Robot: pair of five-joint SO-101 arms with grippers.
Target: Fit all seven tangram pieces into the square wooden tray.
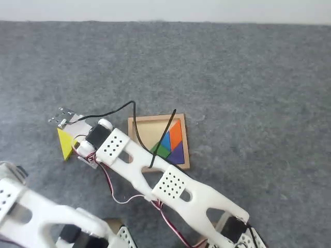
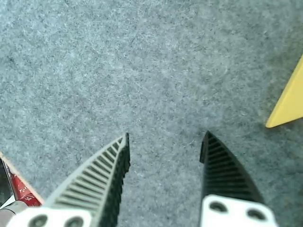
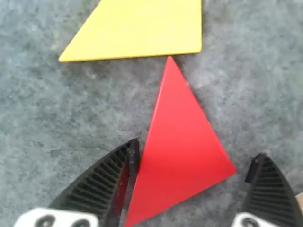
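While my right hand (image 3: pixel 197 150) gapes around the red triangle (image 3: pixel 182 142), my left hand (image 2: pixel 166 134) hangs apart over grey worktop (image 2: pixel 142 56).

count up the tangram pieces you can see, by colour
yellow triangle: 1
red triangle: 1
blue piece: 1
orange piece: 1
green piece: 1
purple piece: 1
total: 6

No text, labels, numbers or signs can be read anywhere.
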